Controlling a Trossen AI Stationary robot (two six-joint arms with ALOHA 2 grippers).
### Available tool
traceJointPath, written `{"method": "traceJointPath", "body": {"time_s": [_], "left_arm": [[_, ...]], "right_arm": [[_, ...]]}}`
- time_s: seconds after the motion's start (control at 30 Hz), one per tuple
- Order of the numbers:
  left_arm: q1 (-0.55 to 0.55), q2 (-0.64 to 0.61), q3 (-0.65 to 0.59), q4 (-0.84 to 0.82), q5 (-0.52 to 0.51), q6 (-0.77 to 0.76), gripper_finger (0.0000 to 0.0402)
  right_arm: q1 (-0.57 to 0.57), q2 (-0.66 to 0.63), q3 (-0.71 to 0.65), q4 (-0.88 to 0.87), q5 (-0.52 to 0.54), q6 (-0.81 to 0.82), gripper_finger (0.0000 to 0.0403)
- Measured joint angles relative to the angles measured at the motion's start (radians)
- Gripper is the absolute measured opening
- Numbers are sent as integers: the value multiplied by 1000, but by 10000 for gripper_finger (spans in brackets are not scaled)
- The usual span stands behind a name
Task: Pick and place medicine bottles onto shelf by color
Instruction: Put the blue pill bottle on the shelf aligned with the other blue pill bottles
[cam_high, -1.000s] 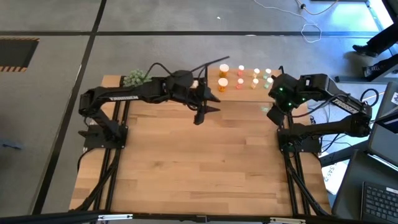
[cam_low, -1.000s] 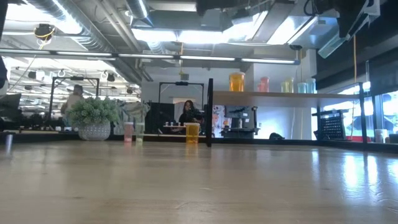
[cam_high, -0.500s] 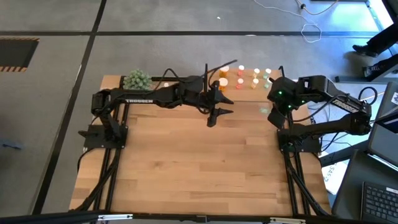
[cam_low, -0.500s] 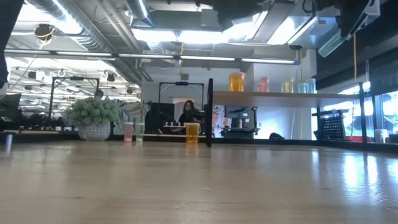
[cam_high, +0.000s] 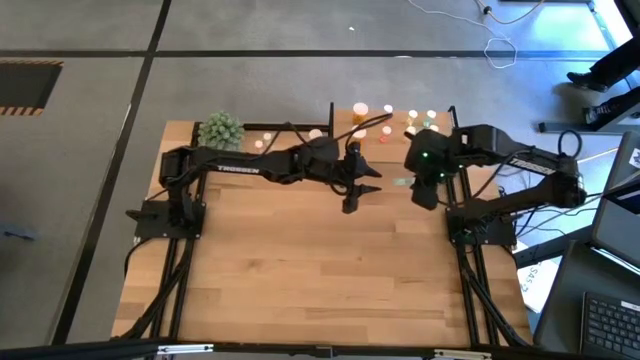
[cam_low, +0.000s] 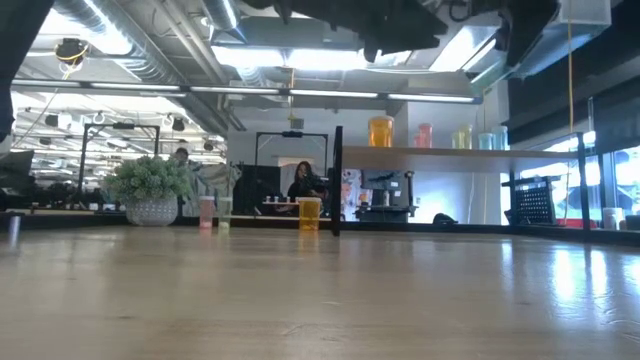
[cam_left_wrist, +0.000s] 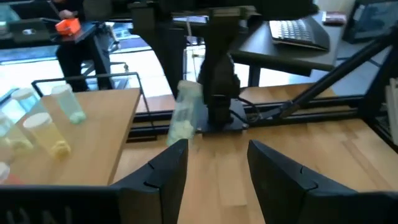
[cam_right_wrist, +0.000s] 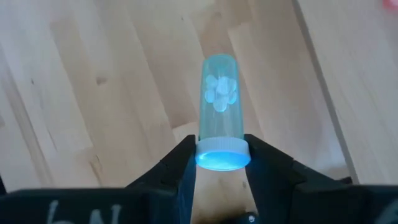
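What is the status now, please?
Right gripper shut on green bottle, above table. Left gripper open, empty, near shelf. Nothing blocking.

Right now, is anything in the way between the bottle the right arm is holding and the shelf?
Nothing visible blocks it. The right gripper has its jaws shut on a pale blue-green bottle, held over bare tabletop. The shelf already carries bottles, and the left gripper hovers nearby, off to the side.

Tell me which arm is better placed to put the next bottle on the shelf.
The right. Its gripper is shut on a bluish-green bottle and hangs beside the shelf. The left gripper is open with nothing between its fingers.
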Motion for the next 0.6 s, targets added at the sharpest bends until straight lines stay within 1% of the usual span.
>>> {"method": "traceJointPath", "body": {"time_s": [0.2,0.37,0.6], "left_arm": [[1,4,0,2,-18,-72,163],[2,4,0,1,-24,-74,163],[2,4,0,-2,-28,-74,163]], "right_arm": [[27,25,0,67,0,-45,124],[53,25,0,159,-2,-92,124],[72,27,0,168,-3,-91,124]]}}
